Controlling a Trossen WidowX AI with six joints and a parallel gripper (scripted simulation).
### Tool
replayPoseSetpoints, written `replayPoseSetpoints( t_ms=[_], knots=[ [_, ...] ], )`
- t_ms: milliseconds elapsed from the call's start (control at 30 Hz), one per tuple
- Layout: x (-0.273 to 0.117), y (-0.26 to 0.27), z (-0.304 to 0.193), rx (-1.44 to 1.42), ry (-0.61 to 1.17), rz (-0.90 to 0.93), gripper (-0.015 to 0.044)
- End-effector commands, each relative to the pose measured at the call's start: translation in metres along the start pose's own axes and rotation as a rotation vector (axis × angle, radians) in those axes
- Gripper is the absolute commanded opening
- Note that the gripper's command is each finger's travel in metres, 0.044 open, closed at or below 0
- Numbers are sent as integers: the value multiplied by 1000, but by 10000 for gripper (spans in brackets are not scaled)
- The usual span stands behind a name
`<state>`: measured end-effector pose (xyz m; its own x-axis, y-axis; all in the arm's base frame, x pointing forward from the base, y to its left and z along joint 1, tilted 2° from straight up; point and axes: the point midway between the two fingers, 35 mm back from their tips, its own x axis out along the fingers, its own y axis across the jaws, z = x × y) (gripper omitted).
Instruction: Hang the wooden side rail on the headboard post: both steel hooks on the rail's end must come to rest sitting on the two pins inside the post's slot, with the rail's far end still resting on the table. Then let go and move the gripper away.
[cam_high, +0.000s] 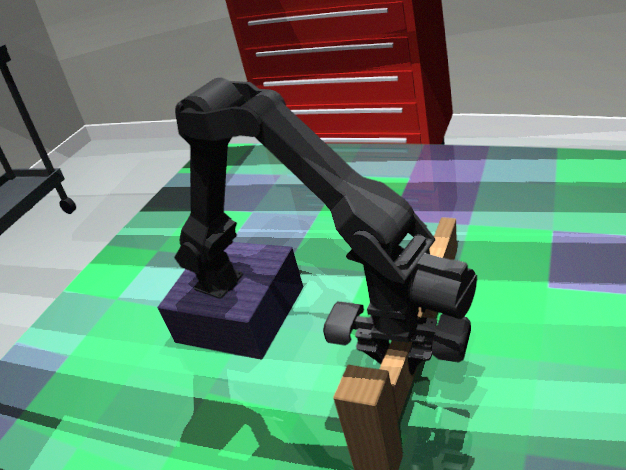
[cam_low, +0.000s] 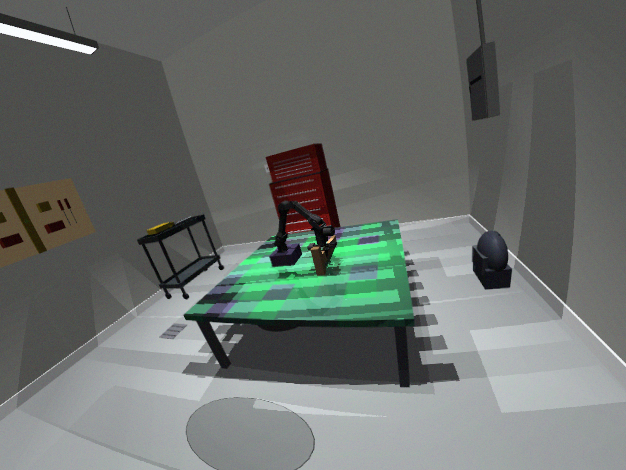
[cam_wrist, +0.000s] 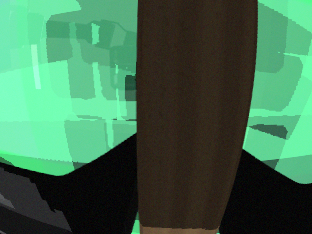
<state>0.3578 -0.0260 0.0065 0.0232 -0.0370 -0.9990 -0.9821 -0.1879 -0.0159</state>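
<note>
We see green, teal and purple patches across the table (cam_high: 510, 323) (cam_low: 303, 306), a bright red drawer cabinet (cam_high: 328, 60) (cam_low: 303, 194) with silvery handles, and what looks like dark purple grain on the block (cam_high: 217, 331) (cam_low: 284, 259).
</note>
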Motion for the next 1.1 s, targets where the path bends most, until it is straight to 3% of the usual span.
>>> replayPoseSetpoints(
  t_ms=[0, 1067],
  knots=[
    [-3, -3, -2, -4, 4, -9, 0],
    [0, -2, -5, -4, 4, -9, 0]
  ],
)
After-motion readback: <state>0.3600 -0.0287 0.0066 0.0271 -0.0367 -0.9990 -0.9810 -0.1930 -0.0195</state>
